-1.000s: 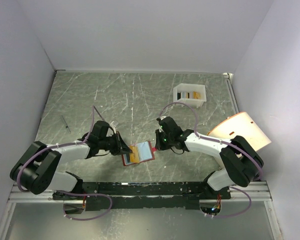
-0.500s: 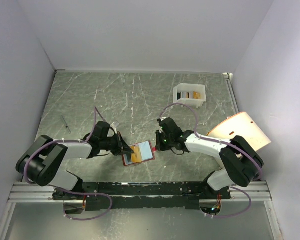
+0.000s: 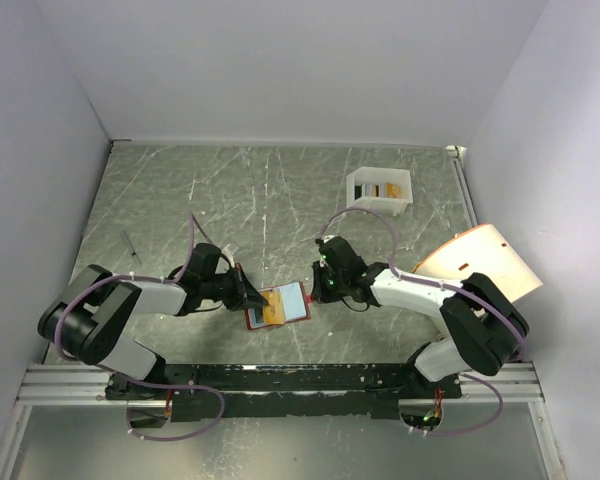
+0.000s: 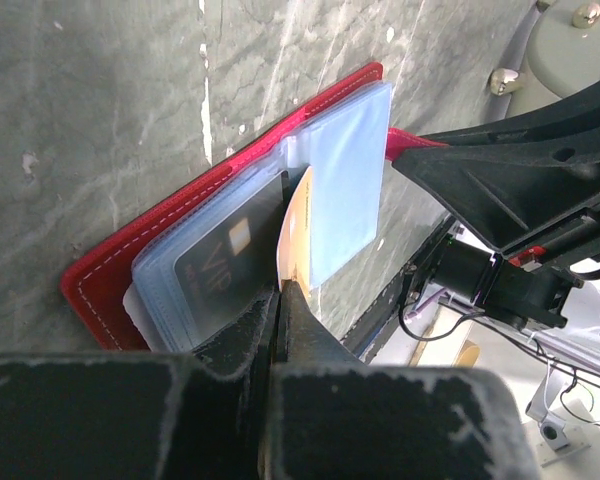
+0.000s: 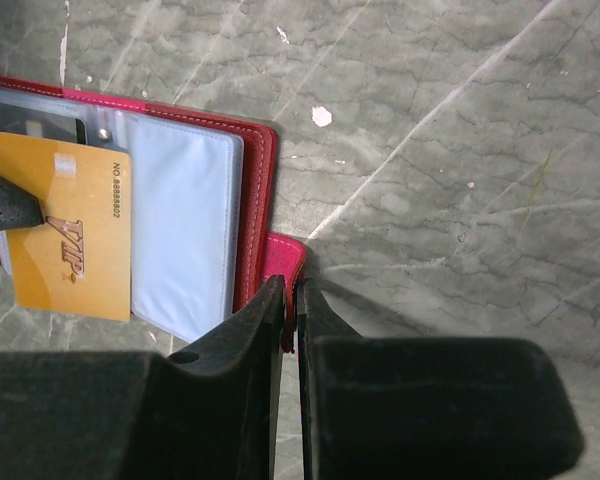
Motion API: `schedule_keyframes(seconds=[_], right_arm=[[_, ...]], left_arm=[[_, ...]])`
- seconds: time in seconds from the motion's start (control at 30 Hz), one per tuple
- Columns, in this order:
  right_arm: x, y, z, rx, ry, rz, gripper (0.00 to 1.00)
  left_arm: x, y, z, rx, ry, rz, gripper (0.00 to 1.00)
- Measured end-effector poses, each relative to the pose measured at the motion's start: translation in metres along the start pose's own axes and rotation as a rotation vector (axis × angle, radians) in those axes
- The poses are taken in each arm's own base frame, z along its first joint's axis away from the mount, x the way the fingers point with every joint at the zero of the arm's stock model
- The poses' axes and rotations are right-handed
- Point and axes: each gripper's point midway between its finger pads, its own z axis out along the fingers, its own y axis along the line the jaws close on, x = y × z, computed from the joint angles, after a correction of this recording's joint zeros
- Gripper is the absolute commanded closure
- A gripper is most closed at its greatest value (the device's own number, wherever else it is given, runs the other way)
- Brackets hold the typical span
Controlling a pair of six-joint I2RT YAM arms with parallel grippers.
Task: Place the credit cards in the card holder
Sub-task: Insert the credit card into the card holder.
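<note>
1. Pinching the thin orange plastic credit card [image 4: 295, 235] by one edge, the left gripper [image 4: 280, 300] is clamping down on it, its fingers pressed together with only the card between them.
2. The right gripper [image 5: 290, 295] is squeezing the small red snap tab [image 5: 285, 262] of the red folding card holder [image 5: 255, 190], which is lying open on the grey marbled table [image 3: 230, 200] between the two arms.
3. The orange card is resting over the holder's pale blue-grey clear sleeves, on the half nearer the left gripper. Its long axis is running parallel to the holder's fold, across the line joining the two grippers. Any further push would probably be going from the left gripper toward the right one, with the hold on the tab serving as the brace.
4. A dark card [image 4: 225, 250] with pale lettering is sitting in a sleeve, partly under the orange one.
5. More cards are standing in a white open-topped box [image 3: 380, 187], well apart at the far right.
6. Whether the orange card's leading edge is inside a sleeve or merely lying on top is proving hard to tell. The left fingers are hiding the held edge, and the sleeve mouths are not showing clearly.
</note>
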Motion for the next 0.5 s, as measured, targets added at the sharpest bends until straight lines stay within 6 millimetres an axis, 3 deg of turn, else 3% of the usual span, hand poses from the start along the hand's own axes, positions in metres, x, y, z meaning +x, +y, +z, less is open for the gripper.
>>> schedule_keyframes(seconds=[0.5], right_arm=[[0.0029,-0.0003,-0.0003,-0.006,-0.008,0.017,0.94]], left_arm=[[-0.0062,-0.0012,0.0047,0.017,-0.021,0.013,0.93]])
